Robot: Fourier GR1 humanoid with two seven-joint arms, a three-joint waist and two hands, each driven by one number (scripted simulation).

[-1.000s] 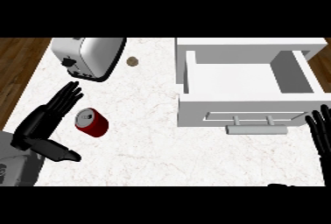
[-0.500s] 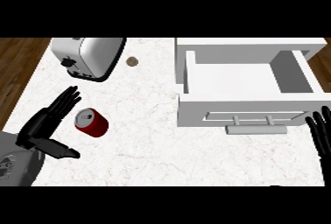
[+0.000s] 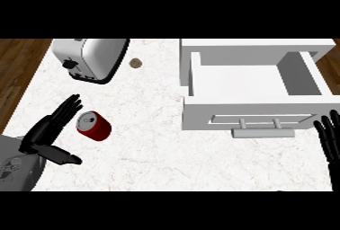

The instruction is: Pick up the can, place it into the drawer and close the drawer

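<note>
Left hand (image 3: pixel 48 133) fingers spread, just left of lying red can (image 3: pixel 94 126).

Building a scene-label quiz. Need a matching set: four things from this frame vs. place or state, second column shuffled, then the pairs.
Things:
1. can
2. drawer
3. toaster
4. right hand

Place or state:
A. top left of the counter
B. pulled open, nothing visible inside
C. open, resting at the view's right edge
D. lying on its side beside the open left hand

Pairs: 1-D, 2-B, 3-A, 4-C
</note>
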